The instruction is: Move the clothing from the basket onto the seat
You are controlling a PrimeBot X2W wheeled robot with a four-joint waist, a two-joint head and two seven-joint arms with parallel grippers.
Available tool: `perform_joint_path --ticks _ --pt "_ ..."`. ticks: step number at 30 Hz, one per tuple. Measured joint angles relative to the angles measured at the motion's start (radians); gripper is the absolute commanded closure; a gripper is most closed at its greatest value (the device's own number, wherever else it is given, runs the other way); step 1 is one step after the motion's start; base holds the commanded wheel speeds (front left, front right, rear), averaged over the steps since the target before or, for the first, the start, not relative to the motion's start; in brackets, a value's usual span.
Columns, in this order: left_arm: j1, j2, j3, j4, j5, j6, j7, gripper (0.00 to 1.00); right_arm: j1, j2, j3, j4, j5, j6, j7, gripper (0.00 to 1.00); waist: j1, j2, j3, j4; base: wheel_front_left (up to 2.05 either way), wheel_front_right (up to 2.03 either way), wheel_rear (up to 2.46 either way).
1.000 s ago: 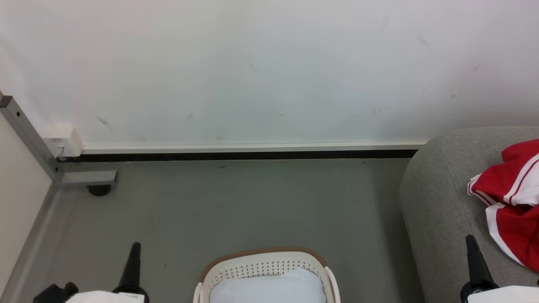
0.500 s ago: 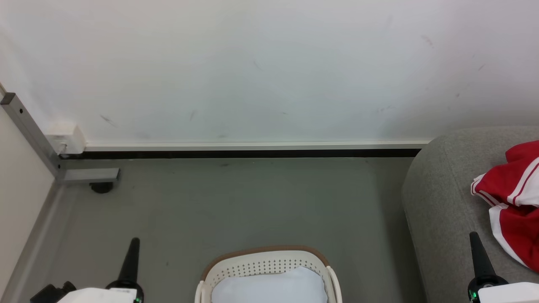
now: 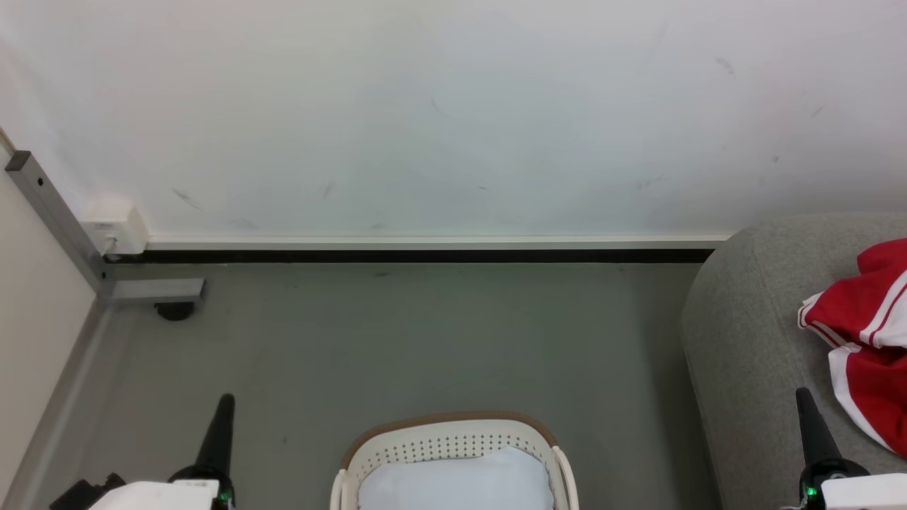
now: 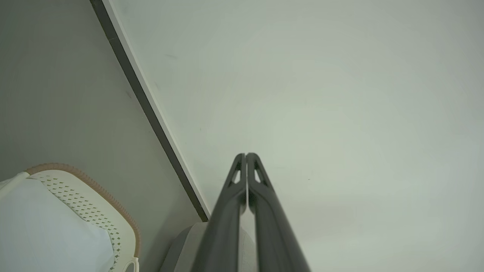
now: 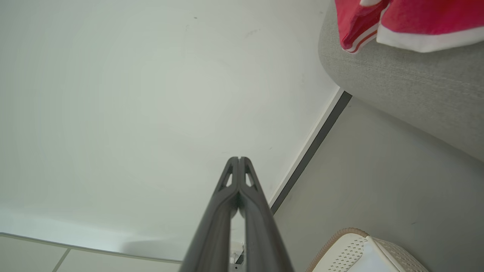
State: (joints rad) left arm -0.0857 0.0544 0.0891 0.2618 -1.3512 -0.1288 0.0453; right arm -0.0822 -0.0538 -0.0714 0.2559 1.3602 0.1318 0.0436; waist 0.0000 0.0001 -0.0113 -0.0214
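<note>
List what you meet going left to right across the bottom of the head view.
left pincer → basket → seat → clothing, lying on the seat. Omitted: right pincer, overlapping only the seat.

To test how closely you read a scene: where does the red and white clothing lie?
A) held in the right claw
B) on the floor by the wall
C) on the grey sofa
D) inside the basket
C: the clothing lies on the sofa, well apart from the basket.
</note>
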Motion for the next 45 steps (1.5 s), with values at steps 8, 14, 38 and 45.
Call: perform_joint_path --ticks 8,14,38,45 --pt "-0.007 -0.001 0.005 -0.004 -0.061 0.0 0.016 1.0 -0.008 0.001 -0.009 -0.002 0.06 0.0 0.018 1.0 0.0 0.0 0.003 0.005 0.0 0.0 0.0" --pt "-0.01 -0.002 0.009 -0.006 -0.11 0.0 0.027 1.0 -0.012 0.001 -0.017 -0.003 0.101 0.0 0.029 1.0 0.0 0.0 0.005 0.008 0.0 0.0 0.0" --pt "-0.019 -0.005 0.025 -0.014 -0.254 0.0 0.069 1.0 -0.02 0.003 -0.041 -0.008 0.252 0.0 0.07 1.0 0.0 0.0 0.014 0.021 0.0 0.0 0.0" --pt "-0.02 -0.005 0.025 -0.014 -0.254 0.0 0.069 1.0 -0.021 0.003 -0.042 -0.008 0.252 0.0 0.07 1.0 0.0 0.0 0.014 0.022 0.0 0.0 0.0"
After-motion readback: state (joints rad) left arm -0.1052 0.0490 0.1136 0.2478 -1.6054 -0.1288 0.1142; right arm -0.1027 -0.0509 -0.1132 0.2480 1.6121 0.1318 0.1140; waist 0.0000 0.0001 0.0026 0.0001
